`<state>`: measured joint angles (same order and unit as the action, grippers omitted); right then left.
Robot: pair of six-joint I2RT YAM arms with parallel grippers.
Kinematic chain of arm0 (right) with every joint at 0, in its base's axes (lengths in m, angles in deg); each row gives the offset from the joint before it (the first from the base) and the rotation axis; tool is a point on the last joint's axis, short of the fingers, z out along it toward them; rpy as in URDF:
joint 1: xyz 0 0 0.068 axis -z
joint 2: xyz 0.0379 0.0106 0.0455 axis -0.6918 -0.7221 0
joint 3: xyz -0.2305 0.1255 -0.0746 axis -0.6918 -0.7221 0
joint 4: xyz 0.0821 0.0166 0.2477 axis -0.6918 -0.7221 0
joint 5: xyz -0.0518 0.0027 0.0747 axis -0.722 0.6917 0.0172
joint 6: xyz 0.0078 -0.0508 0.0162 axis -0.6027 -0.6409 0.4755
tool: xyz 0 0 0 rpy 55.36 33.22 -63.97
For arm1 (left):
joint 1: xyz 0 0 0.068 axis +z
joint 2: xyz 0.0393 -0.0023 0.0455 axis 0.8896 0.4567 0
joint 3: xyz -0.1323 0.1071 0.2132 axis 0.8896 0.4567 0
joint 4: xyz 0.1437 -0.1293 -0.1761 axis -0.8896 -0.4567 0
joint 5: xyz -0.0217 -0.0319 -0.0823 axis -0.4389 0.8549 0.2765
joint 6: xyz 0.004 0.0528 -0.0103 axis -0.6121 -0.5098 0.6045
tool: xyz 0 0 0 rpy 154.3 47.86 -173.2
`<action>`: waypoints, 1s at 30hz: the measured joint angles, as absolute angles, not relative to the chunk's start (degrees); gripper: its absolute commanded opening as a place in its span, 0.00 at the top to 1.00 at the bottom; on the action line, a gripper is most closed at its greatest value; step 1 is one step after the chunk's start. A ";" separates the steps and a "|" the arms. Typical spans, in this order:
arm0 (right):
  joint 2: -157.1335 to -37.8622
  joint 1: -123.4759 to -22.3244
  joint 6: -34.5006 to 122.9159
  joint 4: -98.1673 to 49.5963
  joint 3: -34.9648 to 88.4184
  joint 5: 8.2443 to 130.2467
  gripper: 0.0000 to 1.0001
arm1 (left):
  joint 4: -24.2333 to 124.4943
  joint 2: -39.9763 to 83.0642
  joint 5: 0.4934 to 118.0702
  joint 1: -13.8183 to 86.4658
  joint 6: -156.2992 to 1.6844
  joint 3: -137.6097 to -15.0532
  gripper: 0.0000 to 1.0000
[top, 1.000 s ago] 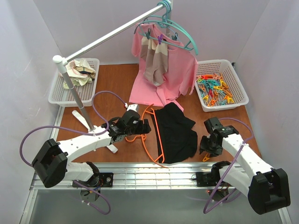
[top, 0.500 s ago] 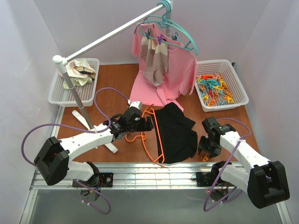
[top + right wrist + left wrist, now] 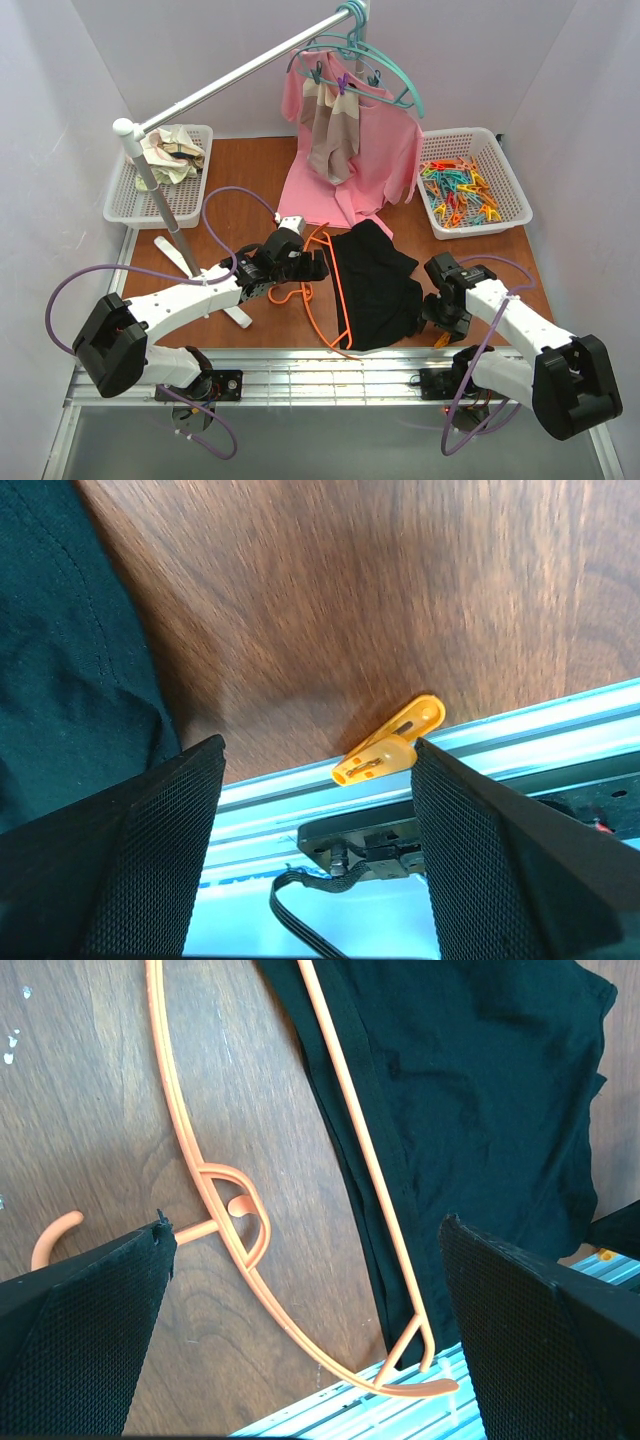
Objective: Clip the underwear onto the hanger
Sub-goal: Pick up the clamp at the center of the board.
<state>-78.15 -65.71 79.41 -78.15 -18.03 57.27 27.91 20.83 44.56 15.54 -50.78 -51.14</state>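
Lying flat near the front edge of the wooden table (image 3: 240, 205) in the top view, the underwear (image 3: 378, 285) (soft matte black cloth) overlaps one arm of the thin orange hanger (image 3: 338, 295), whose lower corner pokes onto the metal rail. Bare wood stretches behind the left arm. The left gripper (image 3: 315, 268) reaches low over the hook side, and the right gripper (image 3: 428, 318) bends down beside the cloth's right edge.

Left wrist: the mesh-padded fingers (image 3: 85, 1350) are spread wide above hanger (image 3: 215, 1185) and underwear (image 3: 470, 1090).

Right wrist: the jaws are likewise open, and a yellow clothespin (image 3: 390, 748) lies at the table's edge between them.
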 measured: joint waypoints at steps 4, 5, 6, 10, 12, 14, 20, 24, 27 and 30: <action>-78.20 -67.30 82.12 -78.08 -18.03 55.95 0.48 | 27.91 20.79 44.65 16.04 -51.78 -51.17 0.03; -78.20 -67.52 82.87 -77.93 -18.03 55.67 0.53 | 27.93 20.79 44.71 16.24 -52.07 -51.17 0.03; -78.31 -67.61 83.48 -77.64 -18.03 55.60 0.57 | 27.93 20.79 44.82 16.43 -52.27 -51.17 0.03; -79.66 -68.40 85.31 -76.59 -18.03 55.21 0.64 | 27.86 20.79 45.30 17.42 -53.38 -51.54 0.03; -80.95 -68.88 85.64 -75.87 -18.03 55.10 0.69 | 27.91 20.79 45.50 17.83 -53.80 -51.93 0.03; -82.24 -69.31 85.93 -75.24 -17.79 55.10 0.76 | 27.93 20.70 45.59 18.27 -54.10 -52.00 0.03; -85.50 -70.17 86.08 -74.06 -15.76 54.29 0.89 | 27.91 20.44 45.70 19.32 -54.41 -52.00 0.03; -86.44 -70.21 85.38 -73.19 -14.93 53.68 0.94 | 27.93 20.33 45.70 19.75 -54.41 -52.00 0.03; -86.44 -70.21 84.79 -73.19 -14.19 52.85 0.94 | 27.95 20.33 45.70 19.97 -54.39 -52.00 0.03; -86.44 -70.21 83.72 -73.73 -12.24 51.98 0.94 | 27.97 20.33 45.70 19.99 -54.43 -52.02 0.03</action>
<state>-86.44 -70.21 83.72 -73.73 -12.24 51.98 27.97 20.33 45.70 19.99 -54.43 -52.02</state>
